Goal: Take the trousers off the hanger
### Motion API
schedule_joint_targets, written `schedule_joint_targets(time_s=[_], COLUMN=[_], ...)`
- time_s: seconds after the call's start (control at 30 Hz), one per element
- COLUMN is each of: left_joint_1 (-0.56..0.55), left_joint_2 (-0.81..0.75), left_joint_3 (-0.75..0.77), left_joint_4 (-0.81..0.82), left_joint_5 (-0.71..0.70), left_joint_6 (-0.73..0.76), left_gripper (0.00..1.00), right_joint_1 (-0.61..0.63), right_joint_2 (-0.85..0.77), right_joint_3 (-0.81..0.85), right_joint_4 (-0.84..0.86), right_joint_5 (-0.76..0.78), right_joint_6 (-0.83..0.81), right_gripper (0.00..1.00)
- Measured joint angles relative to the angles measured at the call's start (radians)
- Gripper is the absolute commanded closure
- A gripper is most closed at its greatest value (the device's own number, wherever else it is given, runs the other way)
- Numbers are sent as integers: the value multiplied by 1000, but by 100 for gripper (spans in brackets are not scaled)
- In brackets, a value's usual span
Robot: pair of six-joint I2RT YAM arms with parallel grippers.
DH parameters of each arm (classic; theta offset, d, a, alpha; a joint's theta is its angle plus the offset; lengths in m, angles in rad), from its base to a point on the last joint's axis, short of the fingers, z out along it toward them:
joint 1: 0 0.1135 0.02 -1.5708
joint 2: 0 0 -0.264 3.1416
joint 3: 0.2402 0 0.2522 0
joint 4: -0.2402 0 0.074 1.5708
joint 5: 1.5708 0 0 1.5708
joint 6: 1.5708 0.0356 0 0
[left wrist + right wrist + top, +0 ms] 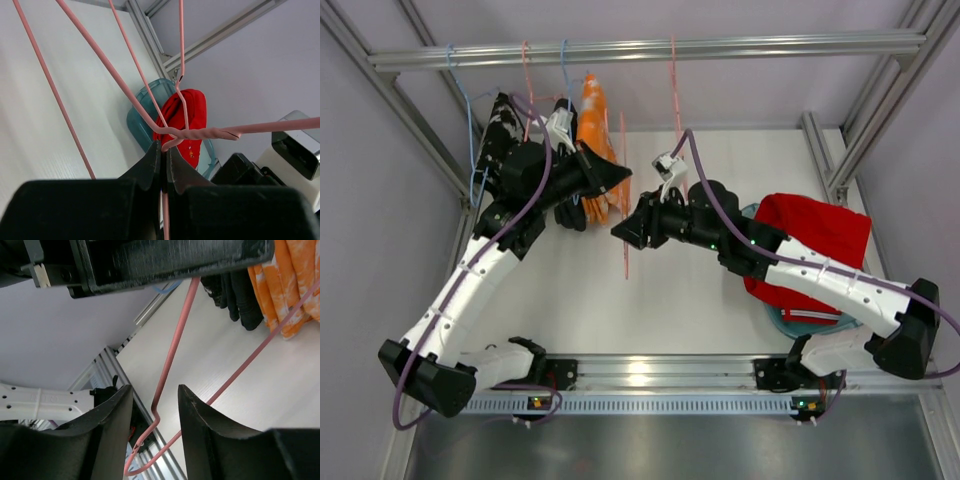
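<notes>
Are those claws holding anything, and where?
Left gripper pinches the pink hanger at its twisted neck. Right gripper straddles its wire, jaws open.

Both arms reach in to the pink hanger (210, 134), the left gripper (162, 150) clamped at its twisted neck (fingers pressed together), the right gripper (155, 390) parted astride one wire.

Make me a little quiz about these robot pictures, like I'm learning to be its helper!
1. True or false: the red trousers rest in the teal tub.
2. Which one is shut on the pink hanger? A: left pincer. B: right pincer.
3. Fill in: the hanging trousers are coloured ____ with white marks.

Key: 1 true; 2 A; 3 orange.
</notes>
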Motion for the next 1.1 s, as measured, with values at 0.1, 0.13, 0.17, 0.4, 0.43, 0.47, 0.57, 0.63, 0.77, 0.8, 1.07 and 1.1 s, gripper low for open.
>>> schedule_joint_targets(time_s=[0.1, 0.13, 0.17, 0.4, 0.43, 0.47, 0.57, 0.63, 0.77, 0.8, 1.07, 1.1], left_joint_1=[0, 0, 0, 0, 0, 0, 0, 0, 0, 0, 0, 0], left_joint_2=[0, 0, 0, -1, -1, -1, -1, -1, -8, -13, -54, -59], left_joint_3=[15, 18, 20, 21, 21, 21, 21, 21, 21, 21, 21, 21], left_joint_4=[3, 6, 10, 14, 15, 15, 19, 26, 31, 32, 45, 45], left_joint_5=[-13, -14, -15, -18, -19, -20, -21, -25, -23, -23, -29, -31], left_joint_6=[4, 3, 3, 0, 0, -1, 2, 9, 16, 18, 45, 51], left_gripper=[100, 100, 100, 100, 100, 98, 85, 63, 34, 29, 2, 2], right_joint_1=[10, 11, 12, 16, 16, 16, 6, -6, -58, -74, -109, -109], right_joint_2=[-14, -20, -24, -26, -26, -26, -26, -26, -26, -26, -25, -24], right_joint_3=[-15, -23, -27, -26, -25, -25, -23, -18, 9, 17, 76, 89], right_joint_4=[-1, -2, -2, 8, 8, 8, 8, 5, 3, 4, -5, -8], right_joint_5=[10, 12, 14, 20, 20, 20, 17, 7, 3, 5, 31, 38], right_joint_6=[11, 10, 11, 10, 10, 10, 10, 11, 24, 26, 24, 23], right_gripper=[73, 77, 80, 100, 100, 100, 100, 100, 100, 100, 100, 100])
